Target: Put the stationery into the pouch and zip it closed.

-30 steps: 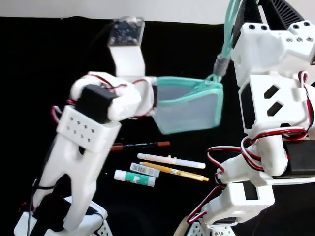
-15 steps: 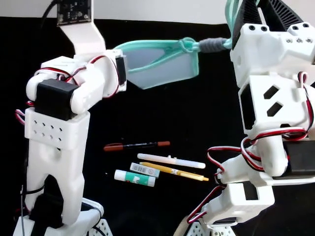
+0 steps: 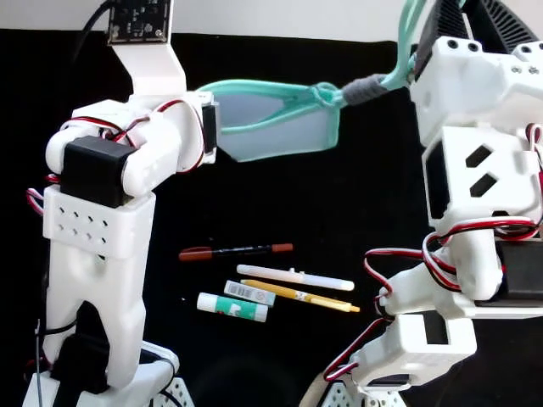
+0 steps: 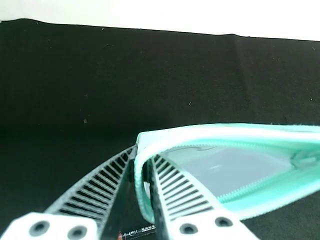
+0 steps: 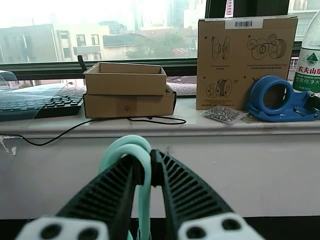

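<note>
The teal pouch (image 3: 276,119) with see-through sides hangs stretched in the air between the arms. My left gripper (image 3: 212,127) is shut on its left end; in the left wrist view the fingertips (image 4: 142,172) pinch the pouch's rim (image 4: 220,137), and the zipper (image 4: 260,187) looks open. My right gripper (image 3: 424,25) is high at the back right, shut on the pouch's teal strap (image 5: 127,150). On the black table below lie a red-brown pen (image 3: 235,251), a white pen (image 3: 295,277), a yellow pencil (image 3: 301,296), a glue stick (image 3: 232,306) and a small labelled stick (image 3: 249,292).
The stationery lies grouped between the two arm bases (image 3: 110,373) (image 3: 407,356). The black table cloth (image 3: 339,203) under the pouch is bare. Behind the table, the right wrist view shows a window sill with cardboard boxes (image 5: 127,95) and a blue tape dispenser (image 5: 280,100).
The left arm has lifted the pouch's end up and to the left, pulling the pouch out flat and level against the strap held by the right gripper. The stationery has not moved.
</note>
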You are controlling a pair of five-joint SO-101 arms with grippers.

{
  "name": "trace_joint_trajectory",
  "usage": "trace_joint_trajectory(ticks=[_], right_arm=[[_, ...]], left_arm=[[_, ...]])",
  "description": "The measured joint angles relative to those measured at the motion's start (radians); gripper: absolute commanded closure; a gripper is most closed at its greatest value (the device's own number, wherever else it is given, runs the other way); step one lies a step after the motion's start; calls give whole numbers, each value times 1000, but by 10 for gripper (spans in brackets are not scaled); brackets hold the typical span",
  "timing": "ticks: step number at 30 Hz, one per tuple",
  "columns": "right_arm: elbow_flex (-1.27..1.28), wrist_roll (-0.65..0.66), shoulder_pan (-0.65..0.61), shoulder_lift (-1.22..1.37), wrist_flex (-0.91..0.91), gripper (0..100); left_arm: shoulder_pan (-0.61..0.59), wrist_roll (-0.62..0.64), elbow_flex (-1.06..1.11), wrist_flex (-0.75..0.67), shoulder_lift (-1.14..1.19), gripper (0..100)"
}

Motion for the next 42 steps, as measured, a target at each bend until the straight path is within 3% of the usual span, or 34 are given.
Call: trace_joint_trajectory(ticks=[11, 29, 42], right_arm=[[0, 0, 44, 0, 44, 992], [0, 0, 328, 0, 150, 992], [0, 0, 420, 0, 150, 991]], left_arm=[[0, 0, 0, 2, 0, 993], [2, 0, 0, 2, 0, 993], [3, 2, -3, 2, -2, 993]])
